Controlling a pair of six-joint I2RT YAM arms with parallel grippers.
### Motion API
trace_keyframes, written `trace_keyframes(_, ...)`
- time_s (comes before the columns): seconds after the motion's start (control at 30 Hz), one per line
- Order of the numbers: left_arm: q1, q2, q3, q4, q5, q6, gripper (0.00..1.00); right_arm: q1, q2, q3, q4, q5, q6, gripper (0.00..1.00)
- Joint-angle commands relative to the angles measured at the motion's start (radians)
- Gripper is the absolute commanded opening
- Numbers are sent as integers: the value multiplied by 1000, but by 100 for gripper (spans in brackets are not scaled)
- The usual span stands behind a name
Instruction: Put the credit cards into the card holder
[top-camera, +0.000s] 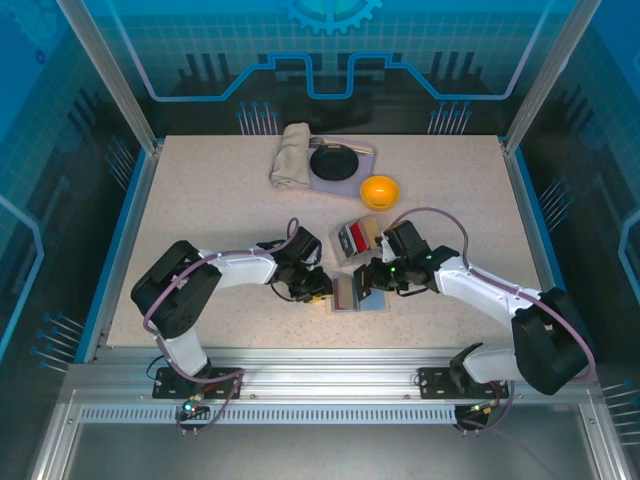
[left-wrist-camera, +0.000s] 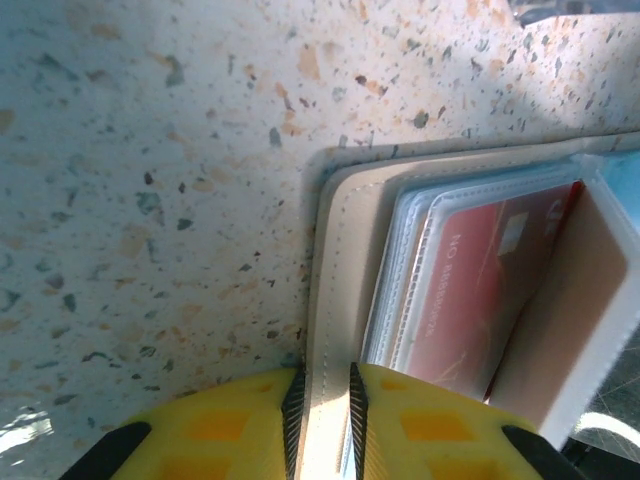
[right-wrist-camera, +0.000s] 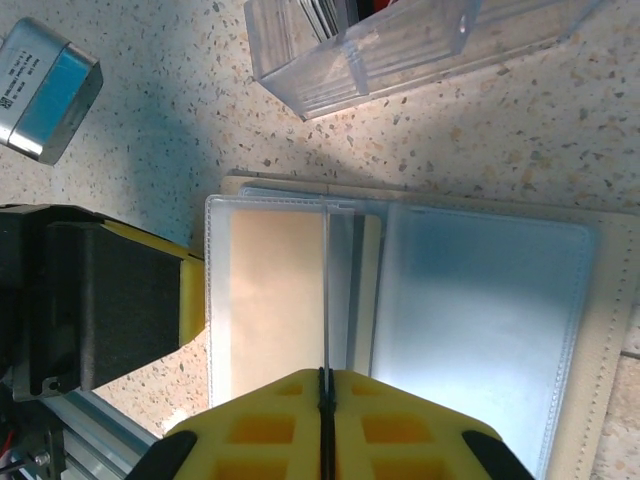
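Note:
The card holder (top-camera: 352, 296) lies open near the table's front edge, between my two grippers. My left gripper (left-wrist-camera: 325, 385) is shut on its beige cover (left-wrist-camera: 335, 280) at the left edge. A red credit card (left-wrist-camera: 480, 290) sits in a clear sleeve just inside that cover. My right gripper (right-wrist-camera: 325, 375) is shut on a thin black card (right-wrist-camera: 326, 290) that stands edge-on over the open holder (right-wrist-camera: 480, 320). A tan card (right-wrist-camera: 270, 300) lies in the sleeve left of that black card. In the top view the left gripper (top-camera: 318, 287) and right gripper (top-camera: 372, 280) flank the holder.
A small clear box (top-camera: 355, 238) of upright cards stands just behind the holder, its wall (right-wrist-camera: 400, 45) close to my right gripper. Farther back are an orange bowl (top-camera: 380, 191), a black plate (top-camera: 335, 162) on a purple mat and a folded towel (top-camera: 292, 155).

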Motion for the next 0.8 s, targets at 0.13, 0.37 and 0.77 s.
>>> trace_keyframes(0.13,-19,-8,-23,11,-56,20,22,-33,-12,-35,15,-1,3,8)
trace_keyframes(0.37,-18,-116,-90,44,-133,-8,30,-78,9,-111,145,-105,32,8)
trace_keyframes(0.77,-18,-160,-111,129,-128,-13,49,-22,103,-64,90,2,4,7)
